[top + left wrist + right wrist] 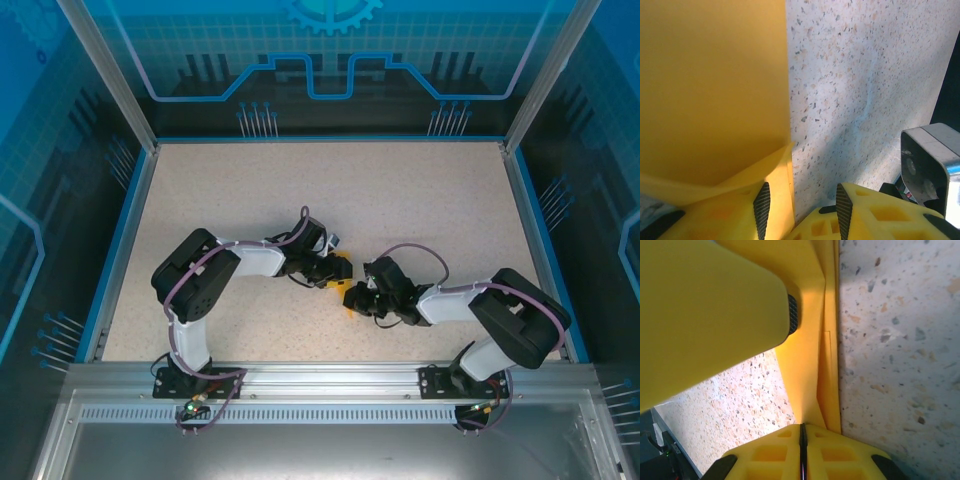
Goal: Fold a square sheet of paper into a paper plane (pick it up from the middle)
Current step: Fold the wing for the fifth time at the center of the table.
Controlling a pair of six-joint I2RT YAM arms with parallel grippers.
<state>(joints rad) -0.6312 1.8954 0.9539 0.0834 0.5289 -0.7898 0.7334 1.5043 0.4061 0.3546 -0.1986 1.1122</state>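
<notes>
The orange-yellow sheet of paper [715, 85] is folded, with layered edges, and is held between the two arms at the table's middle. My right gripper [803, 427] is shut on the narrow folded end of the paper [807, 355], its jaws pressed together. My left gripper [800, 192] stands open, with the paper's edge between its pads. The paper's straight edge runs down beside the left pad [761, 202] and a flap lies over that finger. In the top view the left gripper [335, 270] and right gripper [355, 298] nearly meet. No finished paper plane shape can be made out.
The speckled table [330, 190] stretches behind and beside the arms, ringed by a blue frame [120, 250]. A grey camera housing [927, 165] on the right arm sits close to my left gripper. One left finger [705, 315] looms over the paper in the right wrist view.
</notes>
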